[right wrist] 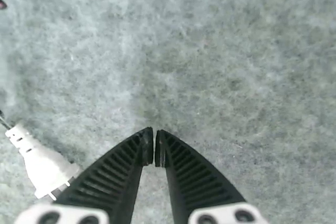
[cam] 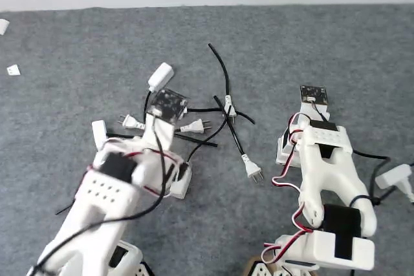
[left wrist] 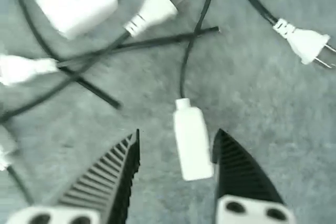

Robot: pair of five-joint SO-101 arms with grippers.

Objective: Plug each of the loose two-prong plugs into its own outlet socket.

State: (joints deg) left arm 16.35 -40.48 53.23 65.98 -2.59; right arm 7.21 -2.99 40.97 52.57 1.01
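Tabletop (cam: 336,43) carried tangled cords (cam: 223,72). Left fingers (left wrist: 113,177) were spread astride a socket (left wrist: 192,142); right fingers (right wrist: 126,166) were pressed together. Lifting could snag crossed cords.

The grey carpeted counter (cam: 336,50) carries a tangle of black cords (cam: 224,75) ending in white two-prong plugs (cam: 253,171), a white outlet socket (cam: 161,76) beside them, and two white scraps (cam: 13,70) well apart at its edge.

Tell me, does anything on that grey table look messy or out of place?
Yes. The black cords lie crossed over one another in a tangle near the middle, and the white plugs on their ends lie loose, pointing different ways. Nothing looks broken.
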